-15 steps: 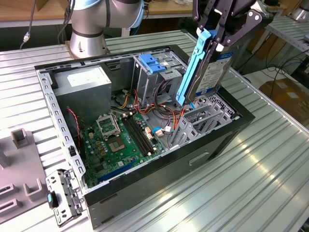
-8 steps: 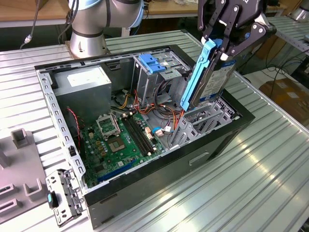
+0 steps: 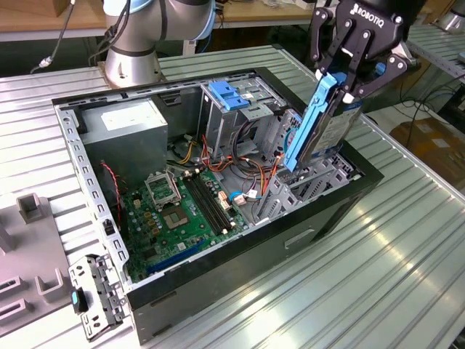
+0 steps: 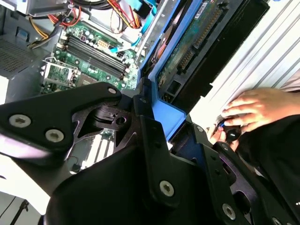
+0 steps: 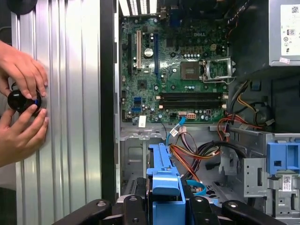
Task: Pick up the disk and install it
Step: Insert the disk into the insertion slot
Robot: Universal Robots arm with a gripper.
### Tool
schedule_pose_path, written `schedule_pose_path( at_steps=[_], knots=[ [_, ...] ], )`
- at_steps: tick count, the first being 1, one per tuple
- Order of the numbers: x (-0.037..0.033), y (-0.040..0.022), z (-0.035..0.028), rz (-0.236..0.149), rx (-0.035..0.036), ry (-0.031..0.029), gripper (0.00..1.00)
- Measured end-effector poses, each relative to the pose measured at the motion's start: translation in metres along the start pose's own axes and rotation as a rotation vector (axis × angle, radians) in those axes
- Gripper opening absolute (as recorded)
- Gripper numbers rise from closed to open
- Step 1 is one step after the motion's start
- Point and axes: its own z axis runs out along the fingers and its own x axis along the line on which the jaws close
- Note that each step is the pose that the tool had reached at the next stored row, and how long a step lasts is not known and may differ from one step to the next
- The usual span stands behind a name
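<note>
As I scan the exterior view from its left, the power supply (image 3: pixel 131 120) and motherboard (image 3: pixel 178 214) lie inside the open case (image 3: pixel 218 280), and toward its right my gripper (image 3: pixel 347 81) is pinching the disk (image 3: pixel 323 127) by its upper end, jaws pressed on it. Its long axis hangs steeply tilted, lower end at the drive cage (image 3: pixel 290 193) mouth, directly below the jaws. Room there looks tight, cables (image 3: pixel 243 167) close; the ribbed table (image 3: pixel 407 276) is level.
</note>
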Motion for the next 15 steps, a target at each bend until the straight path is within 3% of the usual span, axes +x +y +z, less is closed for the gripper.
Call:
schedule_pose_path(
  at_steps=[5, 15],
  knots=[
    [0.0018, 0.0006, 0.0116, -0.005, -0.0001, 0.0001, 0.37],
    [-0.0016, 0.0020, 0.0163, -0.012, -0.0006, 0.0002, 0.37]
  ],
)
